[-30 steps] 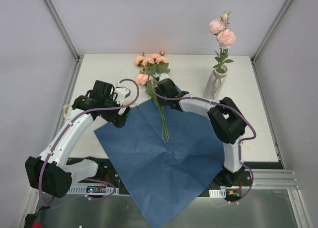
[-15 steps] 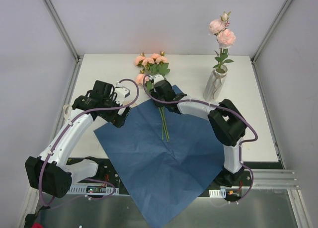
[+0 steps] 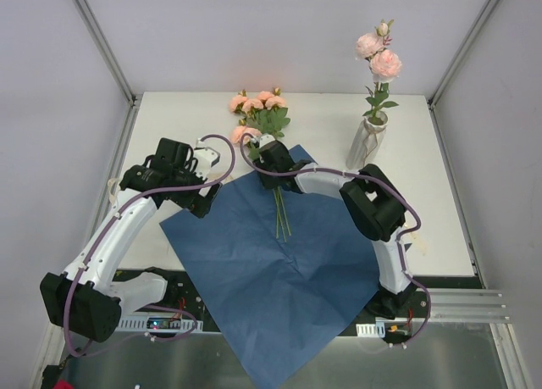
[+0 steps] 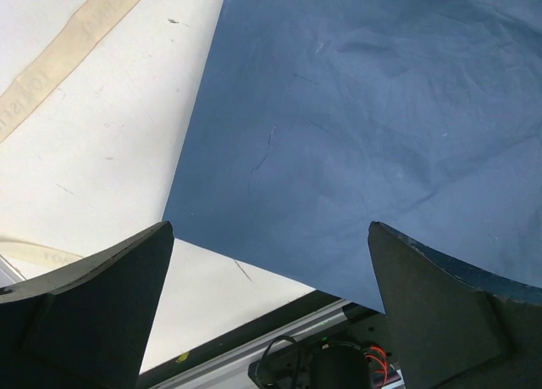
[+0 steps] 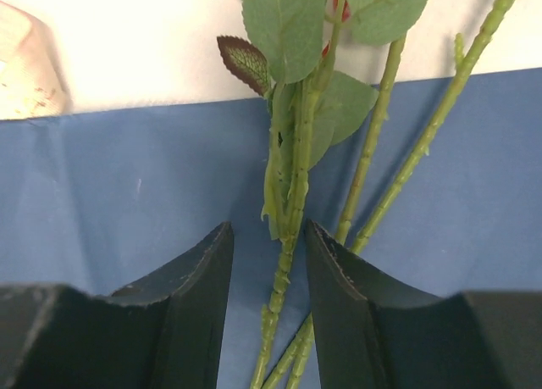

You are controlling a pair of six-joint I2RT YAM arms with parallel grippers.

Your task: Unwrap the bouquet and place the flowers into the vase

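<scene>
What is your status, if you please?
Left end effector open above paper. Right end effector open, straddling a stem. Bouquet unwrapped, one flower in vase. Nothing blocking.

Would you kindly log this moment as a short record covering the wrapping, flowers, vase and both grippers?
wrapping: blue paper sheet spread flat on the white table
ribbon: cream ribbon lying loose on the table beside the sheet
loose flowers: peach-pink roses on green stems lying down, stems across the sheet
vase: crinkled off-white vase upright, holding one peach-pink flower stem
left arm: left gripper open, above the sheet's left edge
right arm: right gripper open, straddling one of those stems
</scene>
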